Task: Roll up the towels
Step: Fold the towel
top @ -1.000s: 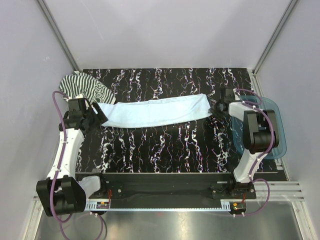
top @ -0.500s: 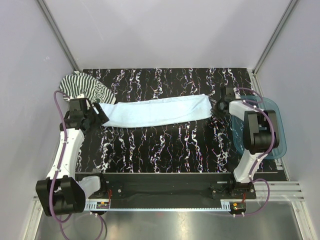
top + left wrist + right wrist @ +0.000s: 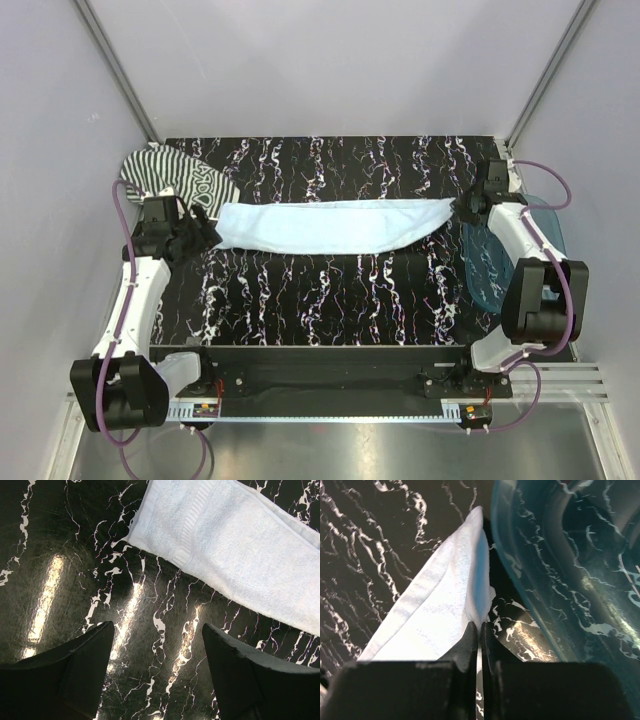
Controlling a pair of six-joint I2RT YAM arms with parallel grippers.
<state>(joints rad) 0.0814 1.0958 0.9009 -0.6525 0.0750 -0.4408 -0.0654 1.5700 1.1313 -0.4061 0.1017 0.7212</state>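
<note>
The pale blue towel lies folded into a long band across the middle of the black marbled table. My right gripper is shut on its right end, and the right wrist view shows the cloth pinched between the shut fingers and drawn to a point. My left gripper stands open beside the towel's left end, over bare table, with nothing between its fingers. The striped towel lies bunched at the back left, behind the left gripper.
A translucent blue plastic tray sits at the table's right edge, close to my right gripper, its rim just right of the pinched cloth. Pale walls close in the back and both sides.
My right gripper shut on the pale blue towel's right end and moved right and back with it, dragging the whole band toward the tray. The left gripper has barely moved.
</note>
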